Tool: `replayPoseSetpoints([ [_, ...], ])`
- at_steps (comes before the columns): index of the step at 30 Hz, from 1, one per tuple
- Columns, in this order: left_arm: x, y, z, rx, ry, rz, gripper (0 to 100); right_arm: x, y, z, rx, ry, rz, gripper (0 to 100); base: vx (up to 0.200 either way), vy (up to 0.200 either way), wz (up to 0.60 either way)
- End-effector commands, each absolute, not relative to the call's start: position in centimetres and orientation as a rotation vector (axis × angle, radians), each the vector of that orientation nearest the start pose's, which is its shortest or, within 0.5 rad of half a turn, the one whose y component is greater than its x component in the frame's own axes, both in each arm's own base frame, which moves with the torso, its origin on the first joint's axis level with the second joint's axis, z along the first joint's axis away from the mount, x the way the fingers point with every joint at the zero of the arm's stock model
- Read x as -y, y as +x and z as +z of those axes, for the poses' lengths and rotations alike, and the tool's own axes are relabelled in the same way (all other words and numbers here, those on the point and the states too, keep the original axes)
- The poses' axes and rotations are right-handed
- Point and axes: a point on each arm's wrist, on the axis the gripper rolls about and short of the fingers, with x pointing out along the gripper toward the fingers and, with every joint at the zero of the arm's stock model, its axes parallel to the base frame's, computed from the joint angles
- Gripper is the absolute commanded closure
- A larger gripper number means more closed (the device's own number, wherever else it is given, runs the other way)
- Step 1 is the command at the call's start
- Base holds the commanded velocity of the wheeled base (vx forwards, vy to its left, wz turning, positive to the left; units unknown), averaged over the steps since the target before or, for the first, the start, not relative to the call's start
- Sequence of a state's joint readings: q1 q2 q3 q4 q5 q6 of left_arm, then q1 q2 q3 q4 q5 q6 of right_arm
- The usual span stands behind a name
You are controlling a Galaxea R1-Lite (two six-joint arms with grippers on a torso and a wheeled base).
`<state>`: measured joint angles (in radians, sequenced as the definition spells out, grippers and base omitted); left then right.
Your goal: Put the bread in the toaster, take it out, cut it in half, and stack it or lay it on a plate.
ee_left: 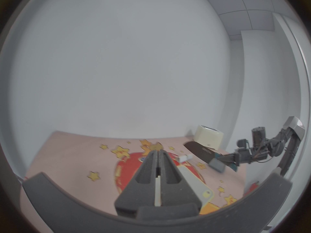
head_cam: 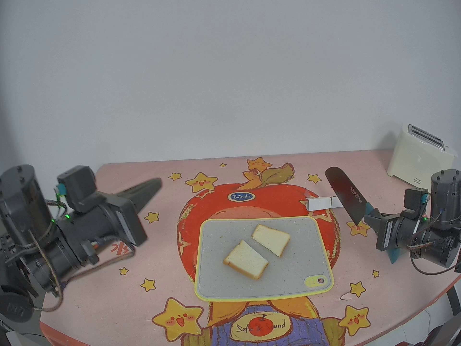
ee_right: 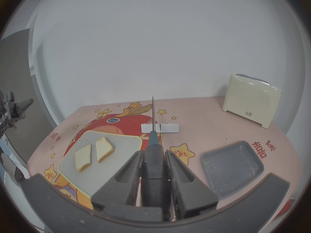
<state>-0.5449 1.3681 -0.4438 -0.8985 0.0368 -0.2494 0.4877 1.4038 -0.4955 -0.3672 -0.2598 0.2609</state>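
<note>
Two bread halves lie side by side on the grey cutting board [head_cam: 288, 284], one nearer me [head_cam: 246, 259] and one farther [head_cam: 271, 239]; in the right wrist view they show as one half [ee_right: 83, 157] beside the other [ee_right: 104, 148]. My right gripper [head_cam: 372, 215] is shut on the handle of a dark knife [head_cam: 348, 193], held above the table right of the board with the blade pointing up and away. The knife's blade [ee_right: 153, 114] stands edge-on ahead of that gripper [ee_right: 154, 152]. My left gripper [head_cam: 154, 184] hangs shut and empty over the table's left side, well clear of the board.
A cream toaster [head_cam: 421, 157] stands at the back right corner. A white knife rest [head_cam: 324, 203] lies just behind the board's right corner. A grey tray [ee_right: 231, 167] sits on the table at the right, in front of the toaster.
</note>
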Motion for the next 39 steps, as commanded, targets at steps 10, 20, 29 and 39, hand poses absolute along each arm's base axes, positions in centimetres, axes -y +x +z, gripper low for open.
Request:
replayPoseSetpoints([
  [10,6.8,15.7,19.5,-0.038,-0.204,-0.469,100,-10.7,19.5,14.3,-0.586,0.060,0.087,100,0.000,0.000,0.00],
  [20,6.8,15.5,19.2,-0.047,-0.202,-0.468,100,-10.8,19.6,14.3,-0.584,0.060,0.087,100,0.000,0.000,0.00],
  [29,6.8,15.5,19.1,-0.051,-0.201,-0.469,100,-10.6,19.6,14.2,-0.586,0.059,0.081,100,0.000,0.000,0.00],
  [39,6.7,15.4,18.7,-0.066,-0.197,-0.469,100,-10.7,19.8,13.9,-0.597,0.056,0.076,100,0.000,0.000,0.00],
])
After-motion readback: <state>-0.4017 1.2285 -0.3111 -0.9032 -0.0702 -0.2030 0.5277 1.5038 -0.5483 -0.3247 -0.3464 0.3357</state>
